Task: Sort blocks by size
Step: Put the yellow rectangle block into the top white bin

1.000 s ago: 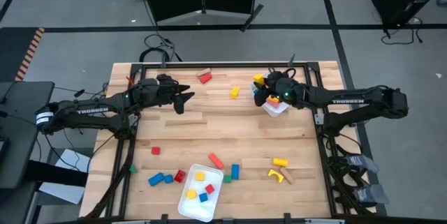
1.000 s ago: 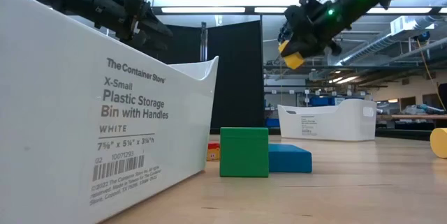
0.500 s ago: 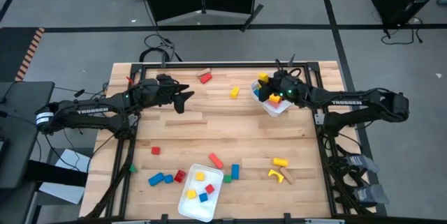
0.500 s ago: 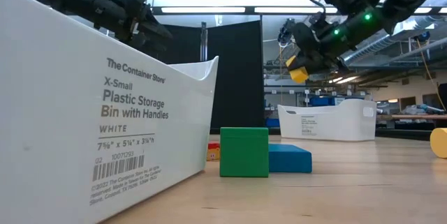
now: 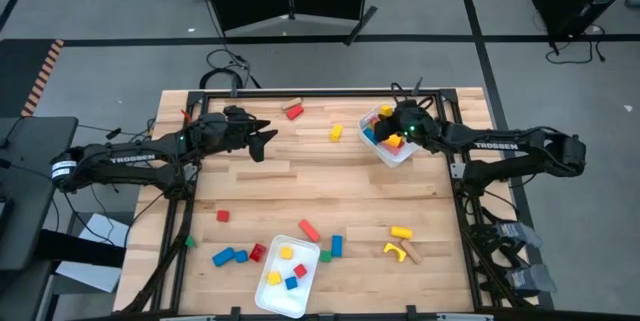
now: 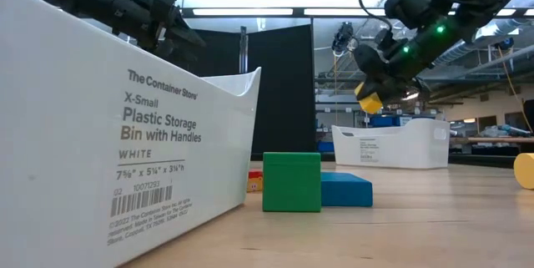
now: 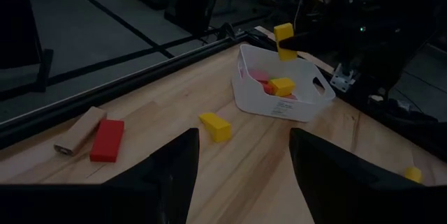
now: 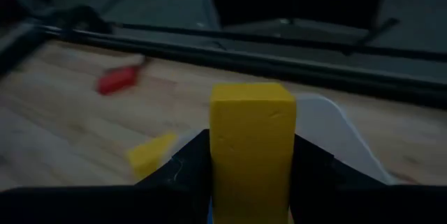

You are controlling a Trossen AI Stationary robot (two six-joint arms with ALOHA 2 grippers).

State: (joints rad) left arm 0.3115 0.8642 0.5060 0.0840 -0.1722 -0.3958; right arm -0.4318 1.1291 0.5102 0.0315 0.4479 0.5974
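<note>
The square wooden block (image 8: 251, 140) in the middle of the frame is yellow. The plastic tray (image 6: 125, 126) at the left is white with grey letters. The flat wooden bar (image 7: 107, 139) at lower left is red.

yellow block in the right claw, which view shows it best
The right wrist view: the yellow block stands large in the frame, clamped between both fingers. The left wrist view shows it above the white bin. The low view shows it under the right claw. The high view barely shows it.

Yellow block (image 8: 251, 140) clamped upright, others scattered
</note>
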